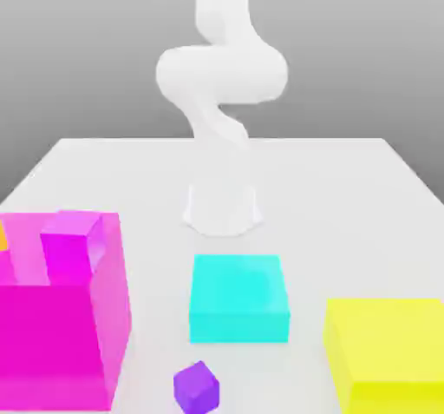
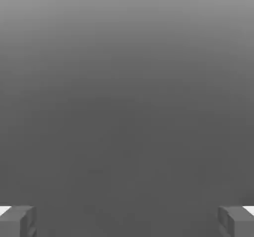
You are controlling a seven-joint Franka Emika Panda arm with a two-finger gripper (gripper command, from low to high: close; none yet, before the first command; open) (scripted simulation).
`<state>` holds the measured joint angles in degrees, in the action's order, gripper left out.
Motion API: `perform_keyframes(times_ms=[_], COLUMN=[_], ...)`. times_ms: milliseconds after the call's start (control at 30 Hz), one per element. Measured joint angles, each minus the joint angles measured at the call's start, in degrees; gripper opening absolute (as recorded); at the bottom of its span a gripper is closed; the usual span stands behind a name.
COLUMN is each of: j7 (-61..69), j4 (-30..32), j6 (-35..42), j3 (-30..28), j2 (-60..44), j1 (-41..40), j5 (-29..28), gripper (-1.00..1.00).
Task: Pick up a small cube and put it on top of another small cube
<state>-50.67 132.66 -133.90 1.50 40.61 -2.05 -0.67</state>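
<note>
Standing wide apart, the fingers [image 2: 127, 222] hold nothing between them in the hand view. Over in the exterior view, the white arm [image 1: 221, 74] rises toward twelve o'clock from its base on the pale surface [image 1: 303, 195]. The small violet-purple cube [image 1: 197, 389] sits on that surface at six o'clock, turned cornerwise. Just above it in the view lies a flat cyan block [image 1: 238, 299], with a yellow block [image 1: 386, 343] around four o'clock. Toward eight o'clock stands a big magenta block [image 1: 52, 343], and a lighter magenta-violet cube [image 1: 71, 243] shows at its upper part.
</note>
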Motion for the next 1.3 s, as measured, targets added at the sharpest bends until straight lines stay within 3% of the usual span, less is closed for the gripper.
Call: perform_keyframes(times_ms=[500, 700, 867, 1033, 1067, 1300], j7=[-30.46, -41.83, -48.80, -51.57, -51.80, -51.84], j4=[5.26, 7.37, 9.09, 7.53, 7.26, 7.28], j6=[-12.69, -17.76, -22.25, -29.87, -30.87, -30.94], j3=[7.19, 7.15, 6.23, 3.70, 3.28, 3.30], j2=[-31.54, -43.92, -53.94, -64.32, -65.64, -65.59], j1=[-10.07, -11.37, -10.62, -8.58, -8.23, -8.25], j5=[-5.71, -7.06, -5.00, -6.62, -6.91, -6.91], gripper=[0.00, 0.00, 0.00, 0.00, -1.00, -1.00])
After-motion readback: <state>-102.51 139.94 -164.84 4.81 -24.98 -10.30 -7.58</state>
